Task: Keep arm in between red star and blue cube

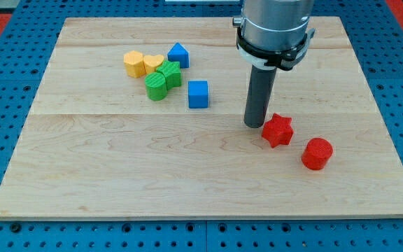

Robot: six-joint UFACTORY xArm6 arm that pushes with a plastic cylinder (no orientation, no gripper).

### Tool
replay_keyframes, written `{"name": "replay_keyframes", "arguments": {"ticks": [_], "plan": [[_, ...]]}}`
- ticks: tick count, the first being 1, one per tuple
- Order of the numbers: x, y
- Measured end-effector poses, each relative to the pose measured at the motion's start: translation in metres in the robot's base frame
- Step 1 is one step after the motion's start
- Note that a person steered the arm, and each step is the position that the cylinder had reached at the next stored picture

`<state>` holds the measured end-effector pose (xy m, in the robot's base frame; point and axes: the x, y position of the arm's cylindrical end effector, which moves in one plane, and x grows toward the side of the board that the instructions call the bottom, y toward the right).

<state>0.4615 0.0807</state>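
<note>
The red star (278, 130) lies right of the board's middle. The blue cube (198, 94) sits to its left and a little higher in the view. My tip (255, 124) rests on the board between the two, close against the red star's left side and well apart from the blue cube. The dark rod rises from it to the grey arm body at the view's top.
A red cylinder (317, 154) lies to the lower right of the star. A cluster sits upper left: a yellow block (133, 63), a yellow heart (153, 64), two green blocks (163, 80) and a blue triangular block (178, 54). The wooden board (117, 175) ends at a blue pegboard.
</note>
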Motion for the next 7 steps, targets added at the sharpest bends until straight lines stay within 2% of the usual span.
{"name": "replay_keyframes", "arguments": {"ticks": [2,4,7], "plan": [[0.01,0.041],[0.001,0.004],[-0.008,-0.008]]}}
